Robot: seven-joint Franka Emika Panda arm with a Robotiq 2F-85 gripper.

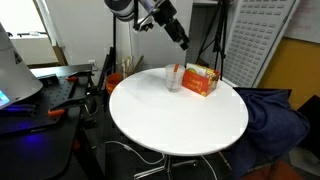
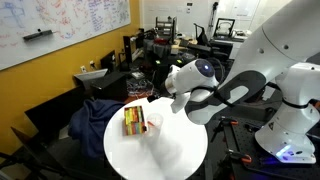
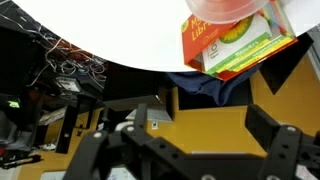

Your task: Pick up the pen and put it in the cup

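Note:
The clear cup [image 1: 173, 82] stands on the round white table [image 1: 170, 125], right beside the orange-and-white box [image 1: 201, 80]. The orange-red pen [image 1: 178, 70] stands in the cup, with its top poking above the rim. My gripper [image 1: 184, 41] hangs in the air above and a little behind the cup and box, touching neither. In the wrist view the gripper [image 3: 185, 140] is open and empty, its two fingers wide apart. There the cup [image 3: 226, 8] shows at the top edge next to the box [image 3: 238, 42]. In an exterior view the cup [image 2: 152, 124] sits beside the box [image 2: 132, 121].
A dark blue cloth [image 1: 275, 115] lies over a chair beside the table. A cluttered desk with equipment [image 1: 45, 95] stands on the other side. A yellow wall [image 2: 40, 90] and more desks lie behind. My own white robot base [image 2: 290, 120] stands close by.

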